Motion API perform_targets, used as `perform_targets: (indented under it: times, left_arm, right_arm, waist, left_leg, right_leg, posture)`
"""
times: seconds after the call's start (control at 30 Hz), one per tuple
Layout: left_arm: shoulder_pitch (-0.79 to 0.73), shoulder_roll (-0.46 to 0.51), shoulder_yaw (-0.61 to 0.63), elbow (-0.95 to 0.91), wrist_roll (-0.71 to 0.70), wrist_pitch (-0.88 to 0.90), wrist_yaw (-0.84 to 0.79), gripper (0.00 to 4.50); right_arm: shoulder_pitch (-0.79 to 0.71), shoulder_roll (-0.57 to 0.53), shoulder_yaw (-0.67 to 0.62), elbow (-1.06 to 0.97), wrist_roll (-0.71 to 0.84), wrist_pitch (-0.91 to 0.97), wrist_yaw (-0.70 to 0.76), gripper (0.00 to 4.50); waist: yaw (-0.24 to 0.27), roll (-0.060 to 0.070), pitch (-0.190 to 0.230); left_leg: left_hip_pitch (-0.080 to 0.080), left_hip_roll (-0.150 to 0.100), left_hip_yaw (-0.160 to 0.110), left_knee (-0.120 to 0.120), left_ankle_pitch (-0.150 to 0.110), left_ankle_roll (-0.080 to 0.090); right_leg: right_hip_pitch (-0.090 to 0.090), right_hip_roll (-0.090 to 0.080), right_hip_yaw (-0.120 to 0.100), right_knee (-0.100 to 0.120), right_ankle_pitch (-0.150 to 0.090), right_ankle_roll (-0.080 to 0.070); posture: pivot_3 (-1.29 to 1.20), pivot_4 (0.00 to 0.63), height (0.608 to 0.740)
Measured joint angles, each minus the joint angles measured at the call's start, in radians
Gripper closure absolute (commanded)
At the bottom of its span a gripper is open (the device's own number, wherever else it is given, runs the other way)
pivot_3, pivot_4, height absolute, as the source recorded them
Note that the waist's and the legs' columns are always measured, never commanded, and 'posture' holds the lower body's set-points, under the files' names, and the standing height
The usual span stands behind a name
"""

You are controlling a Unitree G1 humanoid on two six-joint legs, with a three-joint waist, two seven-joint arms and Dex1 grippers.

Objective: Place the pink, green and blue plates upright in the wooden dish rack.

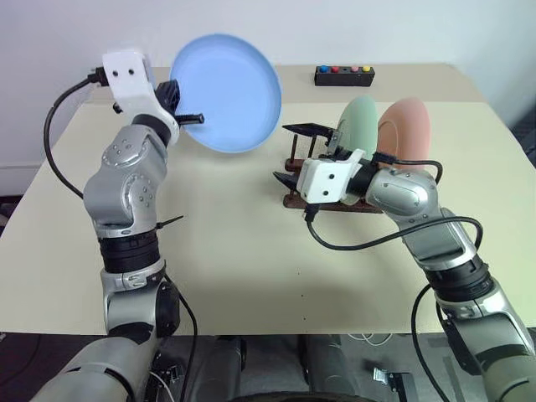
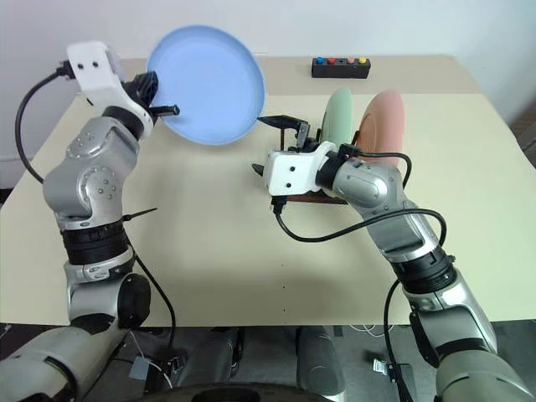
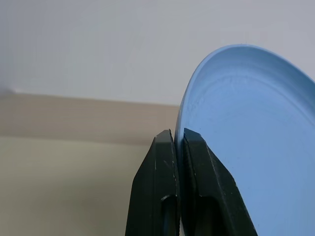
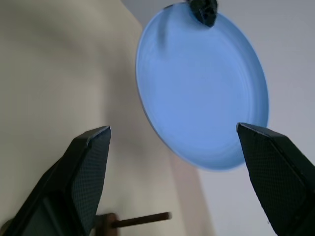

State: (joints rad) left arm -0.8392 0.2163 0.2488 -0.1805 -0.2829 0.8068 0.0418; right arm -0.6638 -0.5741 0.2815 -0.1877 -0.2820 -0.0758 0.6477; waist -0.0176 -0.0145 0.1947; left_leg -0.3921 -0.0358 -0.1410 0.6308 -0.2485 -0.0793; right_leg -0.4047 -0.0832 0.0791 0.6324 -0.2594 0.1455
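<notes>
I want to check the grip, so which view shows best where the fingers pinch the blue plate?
The left wrist view: the left gripper is shut on the blue plate at its rim. Both eye views show the whole plate held up; the right wrist view shows its face.

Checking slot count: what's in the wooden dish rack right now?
The green plate and pink plate stand upright in the wooden dish rack. The right gripper and arm cover most of its rails and pegs.

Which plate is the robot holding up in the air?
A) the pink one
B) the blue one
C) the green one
B: the left claw is pinched shut on the rim of the blue plate, while the green plate and pink plate stand in the rack.
</notes>
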Motion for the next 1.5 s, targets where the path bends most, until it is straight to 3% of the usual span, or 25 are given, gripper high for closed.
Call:
perform_targets:
  times: [0.43,0.53,0.73,0.77,1.1,1.23,1.43,1.5]
  left_arm:
    - [-0.027,-0.121,-0.072,-0.130,-0.026,0.126,0.048,4.47]
    - [-0.028,-0.121,-0.076,-0.138,-0.032,0.134,0.047,4.50]
    - [-0.027,-0.119,-0.075,-0.138,-0.033,0.148,0.046,4.50]
    - [-0.028,-0.119,-0.074,-0.139,-0.033,0.148,0.046,4.50]
    - [-0.027,-0.121,-0.050,-0.143,-0.052,0.144,0.021,4.50]
    - [-0.033,-0.139,0.029,-0.142,-0.123,0.092,-0.002,3.03]
    - [-0.078,-0.086,0.157,-0.124,-0.186,-0.030,-0.012,0.05]
    - [-0.077,-0.057,0.186,-0.090,-0.186,-0.065,-0.010,0.05]
  right_arm:
    - [-0.031,0.057,0.031,0.121,-0.140,-0.065,-0.063,0.33]
    - [-0.031,0.062,0.031,0.140,-0.151,-0.072,-0.066,1.19]
    - [-0.031,0.065,0.047,0.152,-0.169,-0.089,-0.066,4.29]
    - [-0.031,0.065,0.049,0.153,-0.171,-0.092,-0.065,4.47]
    - [-0.029,0.065,0.049,0.154,-0.177,-0.106,-0.079,4.47]
    - [-0.027,0.063,0.048,0.153,-0.177,-0.108,-0.084,4.50]
    - [-0.025,0.055,0.048,0.153,-0.178,-0.121,-0.093,4.50]
    - [-0.025,0.052,0.048,0.153,-0.182,-0.135,-0.098,4.50]
  waist:
    - [-0.002,0.000,0.000]
    - [-0.003,0.000,0.000]
    - [-0.002,0.000,0.000]
    - [-0.002,0.000,0.000]
    - [-0.002,0.000,0.000]
    - [-0.002,0.000,0.000]
    - [-0.002,0.000,0.000]
    - [-0.002,0.000,0.000]
  left_leg:
    - [0.000,0.000,0.000,0.000,0.000,-0.001]
    - [0.000,0.000,0.000,0.000,0.000,-0.001]
    - [0.000,0.000,0.000,0.000,0.000,-0.001]
    - [0.000,0.000,0.000,0.000,0.000,-0.001]
    - [0.000,0.000,0.000,0.000,0.000,-0.001]
    - [0.000,0.000,0.000,0.000,0.001,-0.001]
    - [0.000,0.000,0.000,0.000,0.001,-0.002]
    - [0.000,0.000,0.000,0.000,0.001,-0.002]
  right_leg:
    - [0.000,0.000,0.000,0.000,0.000,0.000]
    - [0.000,0.000,0.000,0.000,0.000,0.000]
    - [0.000,0.000,0.000,0.000,0.000,0.000]
    - [0.000,0.000,0.000,0.000,0.000,0.000]
    - [0.000,0.000,0.000,0.000,0.000,0.000]
    - [0.000,0.000,0.000,0.000,0.000,0.000]
    - [0.000,0.000,0.000,0.000,0.000,0.000]
    - [0.000,0.000,0.000,0.000,0.000,0.000]
  posture:
    - [0.00,0.150,0.740]
    - [0.00,0.150,0.740]
    - [0.00,0.150,0.740]
    - [0.00,0.150,0.740]
    - [0.00,0.150,0.740]
    - [0.00,0.150,0.740]
    - [0.00,0.150,0.740]
    - [0.00,0.150,0.740]
